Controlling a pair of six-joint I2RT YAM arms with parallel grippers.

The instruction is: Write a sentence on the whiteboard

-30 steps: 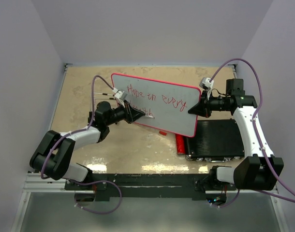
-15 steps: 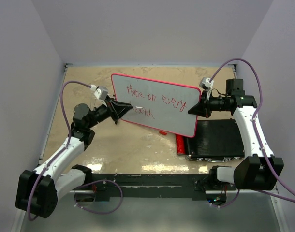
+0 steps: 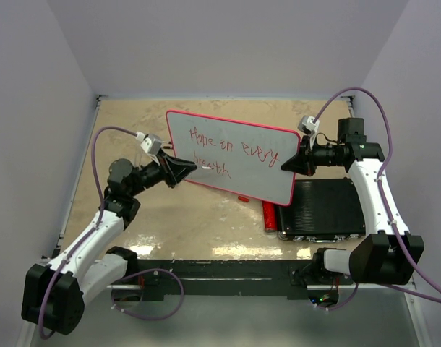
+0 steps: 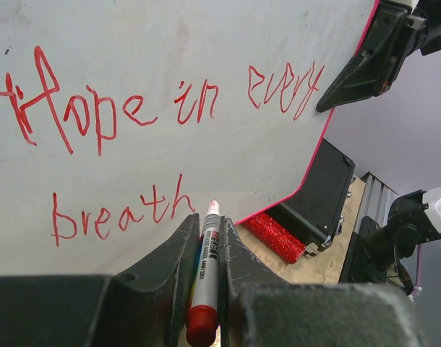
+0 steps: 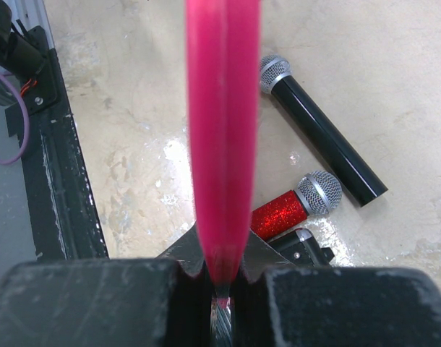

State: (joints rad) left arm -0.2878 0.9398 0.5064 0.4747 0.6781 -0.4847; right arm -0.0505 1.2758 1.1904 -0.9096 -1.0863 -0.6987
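The whiteboard (image 3: 238, 155) is held tilted up off the counter (image 3: 134, 130), between the two arms and toward the middle of the workspace. Its lower right corner hangs over the left end of a black ribbed case (image 3: 329, 208). The right arm's (image 3: 376, 195) jaws are pinched tight on the board's right edge. In the right wrist view the red frame (image 5: 222, 130) runs straight into the narrow slot between them. The left arm's (image 3: 97, 224) jaws are pressed together on a marker (image 4: 207, 260), gripping its barrel so that the red end cap sits low and the white tip points up at the board. In the left wrist view the tip shows just right of the final "h" of "breath", but it is held back from the surface. The sentence (image 4: 134, 108) stands in thin red handwriting on two lines, "Hope in every" above and "breath" below, and fills the left and middle of the board. Below the board on the counter lie a red glitter microphone (image 5: 285, 210) beside the case and a black microphone (image 5: 325, 141) a little apart from it.
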